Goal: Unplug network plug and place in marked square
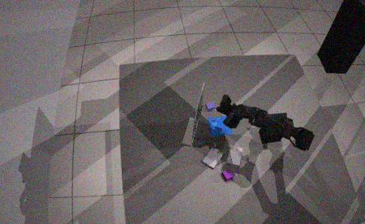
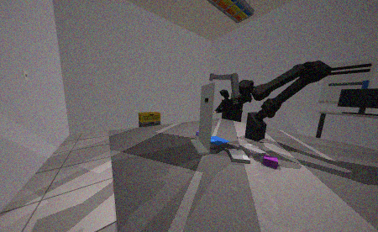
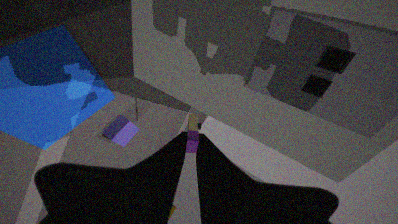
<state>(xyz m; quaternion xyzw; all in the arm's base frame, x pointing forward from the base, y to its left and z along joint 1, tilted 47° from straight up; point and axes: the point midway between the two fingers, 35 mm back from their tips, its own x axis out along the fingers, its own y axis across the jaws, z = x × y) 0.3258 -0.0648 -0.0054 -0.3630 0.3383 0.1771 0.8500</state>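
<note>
My gripper [image 1: 216, 109] [image 2: 216, 111] [image 3: 192, 137] is shut on the small plug, purple with a tan front end. The plug [image 3: 193, 122] sticks out past the fingertips in the wrist view, apart from the socket openings. The upright panel [image 1: 198, 111] [image 2: 206, 122] [image 3: 280, 120] stands in front of the gripper; its grey socket housing [image 3: 300, 42] has two dark openings. The marked blue square [image 1: 218, 127] [image 2: 219, 140] [image 3: 45, 112] lies on the table between panel and arm, lower than the gripper. The plug's thin tab is too small to make out.
A violet block [image 1: 210, 106] [image 3: 121, 131] lies beside the blue square, near the panel. Pale flat blocks [image 1: 212, 158] [image 2: 239, 155] and a magenta block [image 1: 227, 175] [image 2: 270, 162] lie on the square's other side. A yellow box [image 2: 149, 118] stands in the background.
</note>
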